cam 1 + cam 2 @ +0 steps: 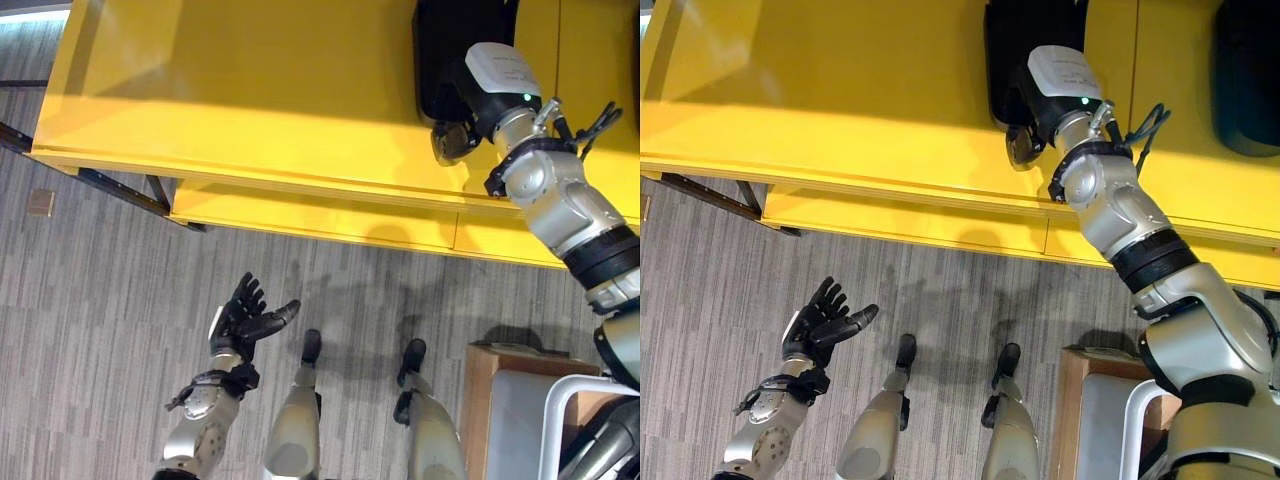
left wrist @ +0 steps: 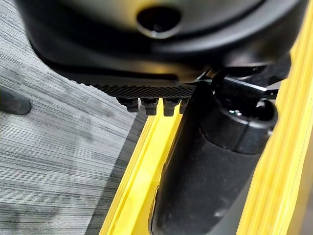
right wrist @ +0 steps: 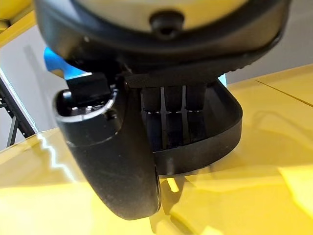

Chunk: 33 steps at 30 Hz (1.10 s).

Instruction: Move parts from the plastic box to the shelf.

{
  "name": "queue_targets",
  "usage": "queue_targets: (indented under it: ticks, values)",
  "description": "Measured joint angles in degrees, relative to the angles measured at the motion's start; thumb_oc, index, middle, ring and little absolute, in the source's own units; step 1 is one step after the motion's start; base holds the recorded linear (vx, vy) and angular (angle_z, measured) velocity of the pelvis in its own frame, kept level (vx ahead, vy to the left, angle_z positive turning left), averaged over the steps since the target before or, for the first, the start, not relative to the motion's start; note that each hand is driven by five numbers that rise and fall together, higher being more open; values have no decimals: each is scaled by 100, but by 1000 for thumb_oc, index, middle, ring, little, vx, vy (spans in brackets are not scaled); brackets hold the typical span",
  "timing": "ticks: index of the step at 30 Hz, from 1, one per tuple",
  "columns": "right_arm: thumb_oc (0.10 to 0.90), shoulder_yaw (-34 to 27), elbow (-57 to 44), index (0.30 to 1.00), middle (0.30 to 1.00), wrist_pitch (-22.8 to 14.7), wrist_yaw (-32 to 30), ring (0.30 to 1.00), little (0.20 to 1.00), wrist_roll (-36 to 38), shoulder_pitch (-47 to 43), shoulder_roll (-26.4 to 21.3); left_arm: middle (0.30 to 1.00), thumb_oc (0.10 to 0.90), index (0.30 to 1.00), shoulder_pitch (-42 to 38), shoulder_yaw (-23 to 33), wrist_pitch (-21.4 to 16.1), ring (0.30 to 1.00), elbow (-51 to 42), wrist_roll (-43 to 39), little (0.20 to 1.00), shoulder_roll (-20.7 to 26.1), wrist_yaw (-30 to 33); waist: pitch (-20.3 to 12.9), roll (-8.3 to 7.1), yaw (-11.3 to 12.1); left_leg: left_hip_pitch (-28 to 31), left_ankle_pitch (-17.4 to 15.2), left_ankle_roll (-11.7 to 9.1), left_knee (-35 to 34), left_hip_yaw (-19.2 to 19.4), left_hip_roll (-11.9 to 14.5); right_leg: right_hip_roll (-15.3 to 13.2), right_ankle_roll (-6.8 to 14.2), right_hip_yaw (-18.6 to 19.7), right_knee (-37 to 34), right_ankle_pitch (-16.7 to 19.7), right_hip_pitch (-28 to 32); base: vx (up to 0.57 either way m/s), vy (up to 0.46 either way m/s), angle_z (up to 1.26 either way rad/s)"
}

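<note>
Right hand is reaching over the yellow shelf, its fingers curling round the rim of a black part that is resting on the shelf surface, lying straight ahead of the palm and running lengthwise away from the shelf's front edge. Left hand is hanging well short of the shelf, fingers spread, holding nothing.

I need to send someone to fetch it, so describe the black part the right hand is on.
Find the yellow shelf. On its top level, the right hand reaches over the front edge onto a black part. Another dark part lies further right, untouched; the one you want has the hand on it.
</note>
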Motion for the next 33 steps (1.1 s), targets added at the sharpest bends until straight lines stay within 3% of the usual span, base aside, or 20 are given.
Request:
queue_targets:
  ticks: [14, 15, 16, 17, 26, 33]
  values:
    - [400, 8, 0, 300, 300, 0, 67, 300, 300, 163, 0, 1, 1000, 900, 1000, 2, 0, 0, 1000, 0, 0, 1000, 1, 77, 2, -57, -107, 52, -4, 5, -5, 119, 9, 40, -6, 91, -14, 27, -1, -1, 1, -3]
    - [445, 10, 0, 363, 363, 0, 90, 363, 363, 164, 0, 1, 1000, 900, 1000, 5, 0, 0, 1000, 0, 0, 1000, 1, 76, 1, -62, -111, 61, -5, 6, -8, 133, 10, 44, -7, 110, -23, 35, -1, -2, -1, -10]
    - [618, 10, 0, 605, 605, 0, 104, 605, 605, 164, 0, 1, 1000, 900, 1000, 2, 1, 0, 1000, 0, 0, 1000, 1, 77, 0, -63, -117, 68, -5, 6, -11, 136, 12, 47, -7, 122, -25, 39, -1, -3, 0, -8]
    - [900, 10, 0, 1000, 1000, 0, 112, 1000, 1000, 164, 0, 0, 1000, 900, 1000, 2, 0, 0, 1000, 0, 0, 1000, 1, 76, 0, -64, -123, 78, -4, 6, -14, 139, 17, 54, -11, 131, -28, 46, -1, -2, 3, -6]
    - [900, 17, -206, 1000, 1000, 84, 157, 1000, 1000, 276, -2, -1, 1000, 900, 1000, 8, 1, 2, 1000, 0, 0, 1000, 1, 95, -1, -67, -135, 82, -2, 2, -36, 142, 33, 82, -25, 144, -66, 68, -1, 0, 0, 0]
    - [900, 7, -1436, 1000, 1000, 118, 158, 1000, 1000, 262, -2, -63, 1000, 900, 1000, -9, 7, 3, 1000, -27, 2, 1000, 1, 111, -1, -66, -186, 95, -2, 2, -70, 151, 36, 90, -23, 151, -100, 72, 0, 1, 0, 0]
